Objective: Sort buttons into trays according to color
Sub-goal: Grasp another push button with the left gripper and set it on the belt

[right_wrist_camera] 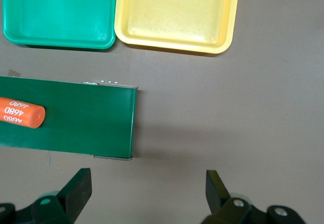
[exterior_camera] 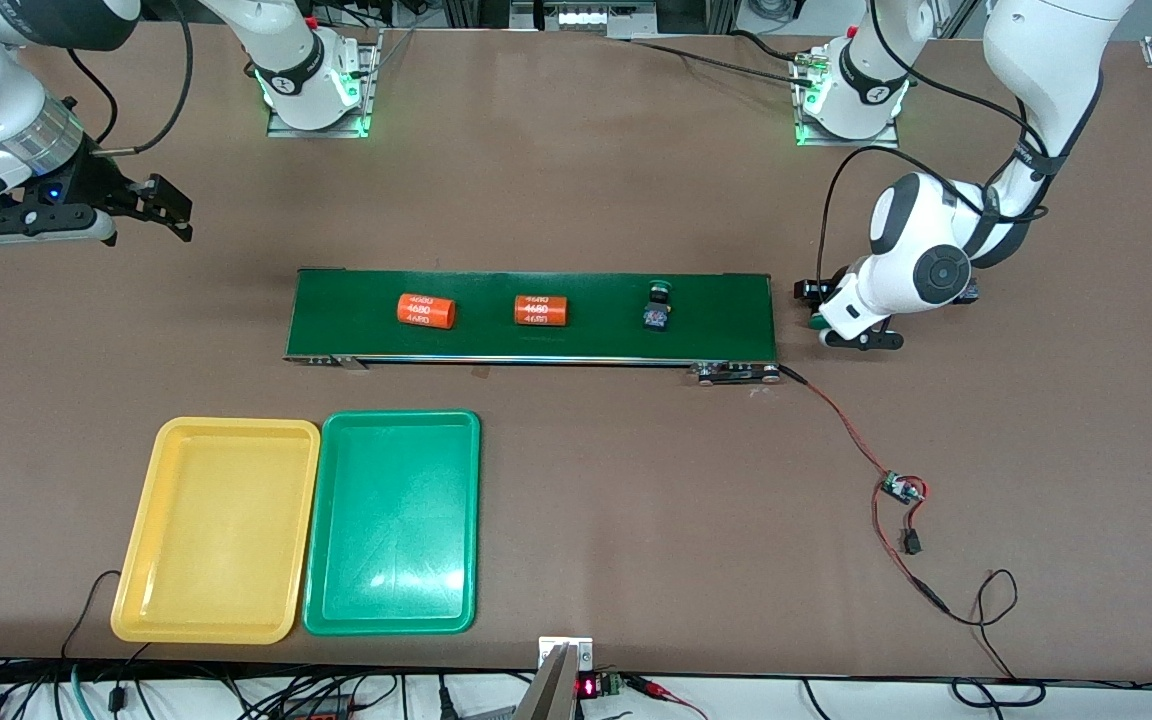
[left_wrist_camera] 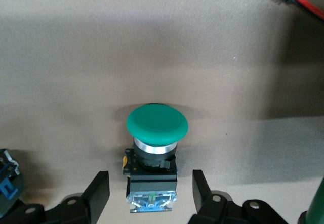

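Brown table [exterior_camera: 586, 180]; green-capped button [left_wrist_camera: 154, 153] between left jaws, partly hidden from front.

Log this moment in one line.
left gripper: open, straddling green button on table; right gripper: open, waiting over table; second green button: on conveyor belt

Green-capped button [exterior_camera: 656, 305] on conveyor belt [exterior_camera: 726, 320]

A high front camera faced the robots' bases across the brown bench [exterior_camera: 576, 500]; both wrist cameras looked down closely, the right one sharing the long dark-green conveyor belt [exterior_camera: 536, 320] [right_wrist_camera: 76, 118].
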Motion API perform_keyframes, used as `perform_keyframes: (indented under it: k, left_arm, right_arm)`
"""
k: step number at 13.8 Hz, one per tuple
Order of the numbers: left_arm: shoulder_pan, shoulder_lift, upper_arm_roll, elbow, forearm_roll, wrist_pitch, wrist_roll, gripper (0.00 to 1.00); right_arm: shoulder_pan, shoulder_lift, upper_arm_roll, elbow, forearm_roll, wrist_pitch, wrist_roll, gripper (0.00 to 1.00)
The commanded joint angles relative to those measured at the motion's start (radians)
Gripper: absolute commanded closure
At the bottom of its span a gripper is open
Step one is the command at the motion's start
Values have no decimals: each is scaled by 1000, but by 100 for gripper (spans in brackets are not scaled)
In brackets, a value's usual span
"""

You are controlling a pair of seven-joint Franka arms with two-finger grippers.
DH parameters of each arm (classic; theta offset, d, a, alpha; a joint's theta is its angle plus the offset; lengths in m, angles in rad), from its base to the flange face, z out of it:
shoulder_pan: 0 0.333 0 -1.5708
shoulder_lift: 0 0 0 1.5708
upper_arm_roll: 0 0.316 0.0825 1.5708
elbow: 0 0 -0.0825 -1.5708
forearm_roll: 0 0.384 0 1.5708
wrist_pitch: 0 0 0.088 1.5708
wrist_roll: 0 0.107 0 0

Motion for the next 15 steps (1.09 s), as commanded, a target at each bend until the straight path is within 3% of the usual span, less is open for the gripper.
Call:
perform_keyframes:
  k: [1,3,6,8,10,15]
  left_arm:
    - [0,-11,-3,-10,17,-2,78,77]
    - [3,-32,-3,-1,15,-2,143,98]
    - [1,-95,-3,59,15,-29,140,100]
    - [-2,-107,-6,170,15,-142,138,100]
    - [-69,-94,-6,273,12,-230,132,100]
    - [-198,-51,-12,284,1,-230,-139,100]
  right_arm:
    - [-9,-18,6,-19,4,23,-4,0]
    - [-9,-17,6,-19,4,32,-2,0]
    - [-7,-5,6,-17,4,38,-10,0]
    - [-7,-5,4,-17,4,38,-12,0]
    - [-7,-5,6,-17,4,32,-15,0]
    - [-4,-3,6,-17,4,26,-21,0]
